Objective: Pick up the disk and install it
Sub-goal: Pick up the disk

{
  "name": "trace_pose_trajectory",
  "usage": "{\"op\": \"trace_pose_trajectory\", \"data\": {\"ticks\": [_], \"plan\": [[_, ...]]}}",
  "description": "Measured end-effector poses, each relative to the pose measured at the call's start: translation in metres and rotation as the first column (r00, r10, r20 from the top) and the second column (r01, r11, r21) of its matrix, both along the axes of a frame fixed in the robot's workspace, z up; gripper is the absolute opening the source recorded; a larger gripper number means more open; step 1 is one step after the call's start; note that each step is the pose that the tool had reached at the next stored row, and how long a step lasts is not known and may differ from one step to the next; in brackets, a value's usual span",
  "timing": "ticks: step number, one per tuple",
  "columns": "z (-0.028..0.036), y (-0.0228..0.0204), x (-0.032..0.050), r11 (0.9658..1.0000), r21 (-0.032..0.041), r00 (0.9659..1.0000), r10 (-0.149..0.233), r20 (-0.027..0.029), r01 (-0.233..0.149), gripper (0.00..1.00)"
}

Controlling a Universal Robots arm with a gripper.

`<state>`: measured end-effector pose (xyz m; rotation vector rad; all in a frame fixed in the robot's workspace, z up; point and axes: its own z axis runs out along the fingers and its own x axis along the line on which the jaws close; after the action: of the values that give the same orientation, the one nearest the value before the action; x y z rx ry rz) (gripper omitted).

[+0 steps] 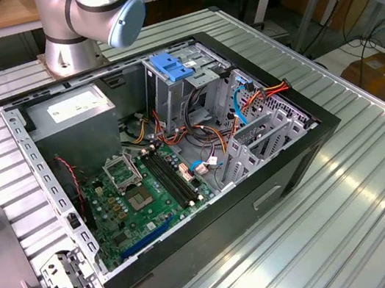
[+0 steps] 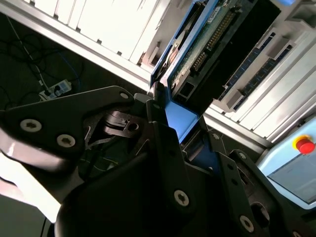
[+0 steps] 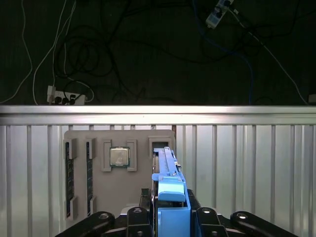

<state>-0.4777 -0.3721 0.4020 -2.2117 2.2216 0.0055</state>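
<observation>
The claw (image 3: 171,213) is clamped on the disk (image 3: 167,165), which stands edge-on over the grey fixture tray (image 3: 118,190) on the bench (image 3: 247,168). In the exterior view, the open computer case (image 1: 286,165) rests on the bench.

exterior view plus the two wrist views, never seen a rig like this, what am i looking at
The exterior view comes from a camera off the arm: a grey robot arm stands on a ribbed metal table beside an open computer case, its green motherboard showing. The two wrist views come from cameras riding on the arm. In both, the black gripper is shut on the disk, a hard drive in a blue frame, seen edge-on in the first wrist view. Under it lies a grey parts tray holding a processor chip.
</observation>
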Motion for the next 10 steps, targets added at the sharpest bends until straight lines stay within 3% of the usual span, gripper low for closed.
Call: {"op": "trace_pose_trajectory", "data": {"ticks": [10], "plan": [[0.0087,0.0000,0.0002,1.0000,0.0001,1.0000,0.000,0.0000,0.000,0.37]]}}
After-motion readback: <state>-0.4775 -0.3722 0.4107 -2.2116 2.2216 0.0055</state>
